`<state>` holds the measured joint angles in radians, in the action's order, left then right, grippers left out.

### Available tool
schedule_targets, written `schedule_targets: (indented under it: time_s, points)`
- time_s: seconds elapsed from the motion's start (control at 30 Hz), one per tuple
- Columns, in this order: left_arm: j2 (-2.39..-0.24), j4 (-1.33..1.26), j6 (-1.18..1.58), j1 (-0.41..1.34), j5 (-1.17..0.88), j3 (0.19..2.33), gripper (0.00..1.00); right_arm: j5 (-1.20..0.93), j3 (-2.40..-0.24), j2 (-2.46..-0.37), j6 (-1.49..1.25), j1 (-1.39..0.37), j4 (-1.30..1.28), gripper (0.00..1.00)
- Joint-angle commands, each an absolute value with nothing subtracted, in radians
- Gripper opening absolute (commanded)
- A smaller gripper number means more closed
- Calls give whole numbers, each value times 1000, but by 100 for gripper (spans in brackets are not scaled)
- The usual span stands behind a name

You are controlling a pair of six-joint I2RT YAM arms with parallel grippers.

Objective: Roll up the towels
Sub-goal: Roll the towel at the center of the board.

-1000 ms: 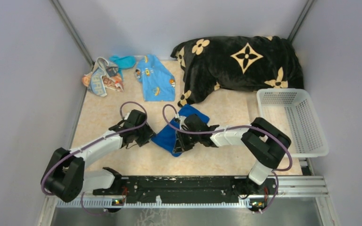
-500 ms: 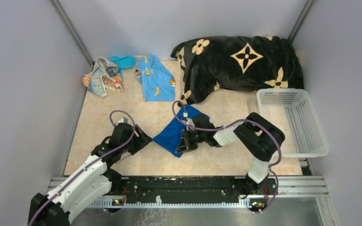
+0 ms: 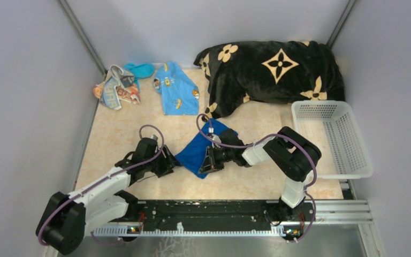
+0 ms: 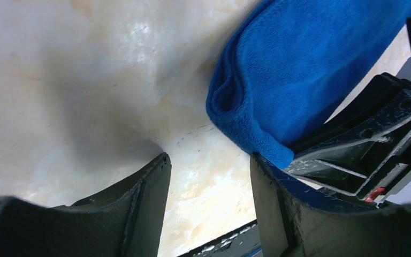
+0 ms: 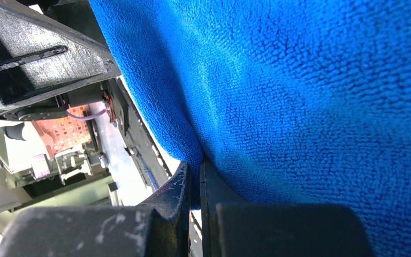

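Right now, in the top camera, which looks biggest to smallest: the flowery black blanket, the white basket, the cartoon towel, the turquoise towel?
1. black blanket
2. white basket
3. cartoon towel
4. turquoise towel, though the striped towel seems to hide part of it, so it may really be bigger.

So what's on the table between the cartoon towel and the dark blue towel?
Nothing. In the top view, only bare table shows between the cartoon towel and the dark blue towel.
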<state>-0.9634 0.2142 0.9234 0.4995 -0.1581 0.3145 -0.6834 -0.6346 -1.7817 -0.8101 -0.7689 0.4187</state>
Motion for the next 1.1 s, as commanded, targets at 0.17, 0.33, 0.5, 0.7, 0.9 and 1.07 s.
schedule_targets:
  time_s: [0.17, 0.33, 0.5, 0.7, 0.9, 1.07]
  points:
    - [-1036, 79, 921, 497, -127, 328, 61, -692, -640, -1793, -811, -755, 452, 2]
    - [-1115, 58, 906, 498, -114, 359, 59, -686, -657, -1786, -793, -755, 422, 4]
    - [-1213, 49, 898, 497, -104, 392, 57, -668, -680, -1752, -750, -755, 351, 8]
    - [-1310, 51, 879, 498, -122, 415, 52, -573, -741, -1667, -653, -785, 148, 21]
    - [-1368, 67, 865, 502, -128, 428, 50, -210, -898, -1546, -485, -919, -202, 33]
    - [-1374, 83, 857, 505, -117, 429, 50, 38, -984, -1511, -402, -1031, -286, 39]
